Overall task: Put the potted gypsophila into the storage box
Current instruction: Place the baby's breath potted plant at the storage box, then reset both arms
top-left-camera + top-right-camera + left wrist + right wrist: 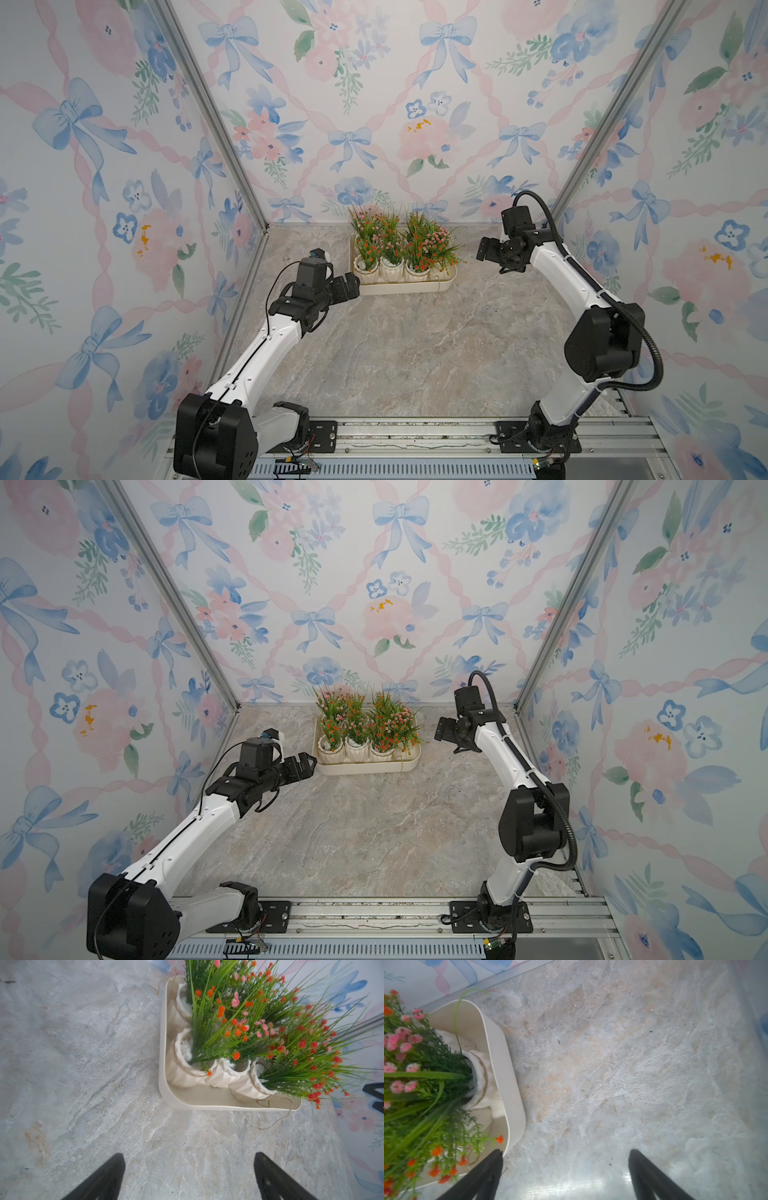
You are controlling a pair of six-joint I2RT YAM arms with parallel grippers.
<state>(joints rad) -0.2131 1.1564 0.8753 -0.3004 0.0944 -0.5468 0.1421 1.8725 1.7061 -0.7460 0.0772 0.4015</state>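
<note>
The cream storage box (pixel 409 289) (pixel 374 769) sits at the back of the marble table. Several potted gypsophila (pixel 392 266) (pixel 357 746) stand in it, white ribbed pots with green sprigs and orange, red and pink blossoms. My left gripper (pixel 353 286) (pixel 307 766) hovers open just off the box's left front corner, empty. My right gripper (pixel 484 249) (pixel 442 731) hangs open to the right of the box, empty. The left wrist view shows the box corner (pixel 166 1093) and pots (pixel 182 1076) beyond open fingers (pixel 189 1159). In the right wrist view, the box's end wall (pixel 500 1059) and a pot (pixel 481 1076) lie beside open fingers (pixel 565 1155).
Floral walls (pixel 374 104) enclose the table on three sides, with the back wall close behind the box. A loose twine string (pixel 276 1118) trails from a pot over the box's front rim onto the table. The arm bases sit on a metal rail (pixel 415 436) at the front.
</note>
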